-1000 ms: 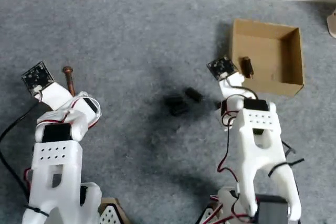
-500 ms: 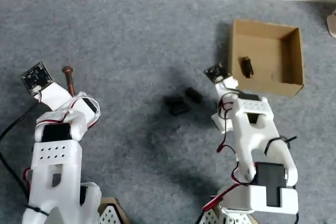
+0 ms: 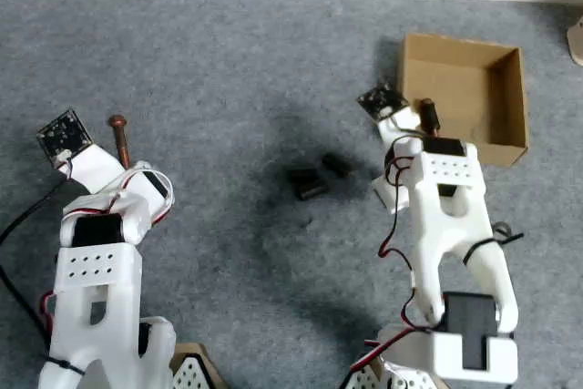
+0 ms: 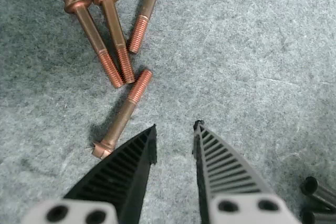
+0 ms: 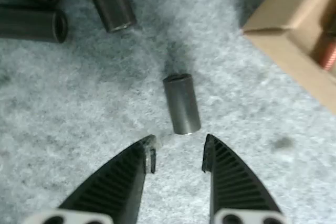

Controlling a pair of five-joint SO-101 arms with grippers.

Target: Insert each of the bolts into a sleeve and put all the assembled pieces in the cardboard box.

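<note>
The left tool point(image 4: 175, 127) hung open over the grey worktop point(image 4: 252, 51), four bolts point(image 4: 122, 114) just ahead at its nine o'clock side. The right tool point(image 5: 178, 145) gaped before one sleeve point(image 5: 181, 103), beside the cardboard box point(image 3: 496, 154) at two o'clock.

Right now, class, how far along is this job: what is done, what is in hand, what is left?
Done: one assembled piece lies in the box. In hand: nothing; both grippers are open, the left gripper by the four bolts, the right gripper just short of a loose sleeve. Left: four bolts and four sleeves to join and box.
</note>
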